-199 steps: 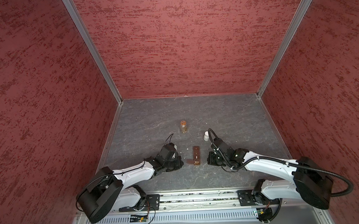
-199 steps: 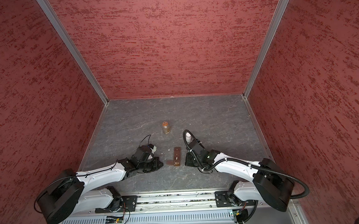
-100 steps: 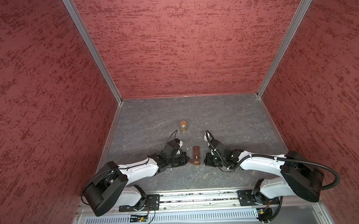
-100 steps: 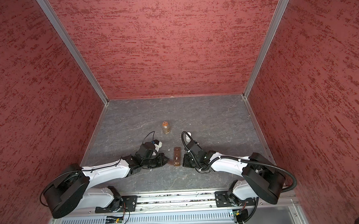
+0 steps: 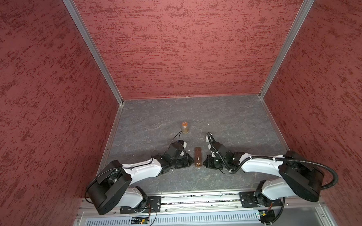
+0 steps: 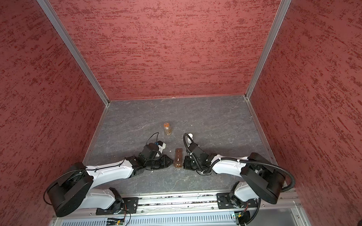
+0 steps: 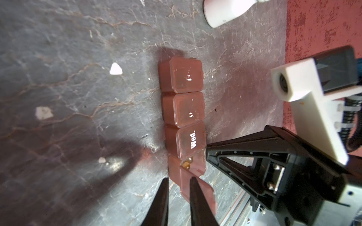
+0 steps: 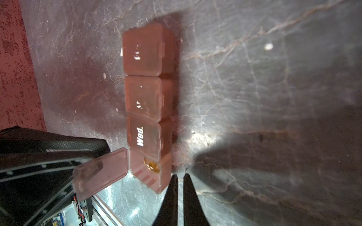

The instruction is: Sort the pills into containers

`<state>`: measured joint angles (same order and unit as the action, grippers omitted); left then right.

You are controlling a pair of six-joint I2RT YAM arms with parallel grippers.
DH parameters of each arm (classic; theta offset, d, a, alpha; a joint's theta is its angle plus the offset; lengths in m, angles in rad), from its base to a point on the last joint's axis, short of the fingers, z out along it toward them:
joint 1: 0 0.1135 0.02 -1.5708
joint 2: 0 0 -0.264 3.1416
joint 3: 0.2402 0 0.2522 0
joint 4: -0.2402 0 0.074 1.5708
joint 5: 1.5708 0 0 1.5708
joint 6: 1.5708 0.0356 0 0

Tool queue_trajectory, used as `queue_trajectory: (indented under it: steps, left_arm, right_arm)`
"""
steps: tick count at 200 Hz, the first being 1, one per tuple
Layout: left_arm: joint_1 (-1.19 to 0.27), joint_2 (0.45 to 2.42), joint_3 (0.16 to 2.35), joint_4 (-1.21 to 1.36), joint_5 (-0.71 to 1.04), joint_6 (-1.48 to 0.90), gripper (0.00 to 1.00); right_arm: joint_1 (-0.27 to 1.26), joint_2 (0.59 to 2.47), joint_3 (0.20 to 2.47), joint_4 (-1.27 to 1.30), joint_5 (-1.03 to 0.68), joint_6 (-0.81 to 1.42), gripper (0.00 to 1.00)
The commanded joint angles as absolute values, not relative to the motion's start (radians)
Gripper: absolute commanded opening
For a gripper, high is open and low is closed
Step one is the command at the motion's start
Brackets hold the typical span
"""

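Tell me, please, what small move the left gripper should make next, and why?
Probably move the left gripper on toward the pill box to push the flipped-open lid shut: its jaws stand slightly apart, and the end cell lies open with an amber pill inside, so the lid likely still needs closing.

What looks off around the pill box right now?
Several whitish bits lie loose on the table beside the pill box, outside any cell: spilled pills or fragments, can't tell. The end cell's lid hangs open.
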<state>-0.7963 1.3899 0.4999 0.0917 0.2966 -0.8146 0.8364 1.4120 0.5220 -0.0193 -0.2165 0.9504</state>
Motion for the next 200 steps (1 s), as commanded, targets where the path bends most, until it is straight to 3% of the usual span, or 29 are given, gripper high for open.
queue_trajectory:
  steps: [1,49,91,148,200]
  left_arm:
    - [-0.807,1.409,0.523,0.125,0.313,-0.804,0.25]
    - [-0.823,1.446,0.532,0.148,0.318,-0.806,0.32]
    - [-0.824,1.499,0.544,0.166,0.325,-0.805,0.31]
    - [-0.824,1.544,0.557,0.178,0.341,-0.799,0.29]
    - [-0.825,1.538,0.538,0.172,0.351,-0.799,0.26]
  right_arm:
    - [0.839,1.413,0.521,0.005,-0.208,0.956,0.1]
    - [0.838,1.427,0.527,0.014,-0.207,0.952,0.09]
    - [0.837,1.384,0.536,-0.066,-0.135,0.959,0.1]
    - [0.831,1.305,0.543,-0.097,-0.151,0.927,0.32]
    - [0.831,1.352,0.531,0.014,-0.254,0.906,0.38]
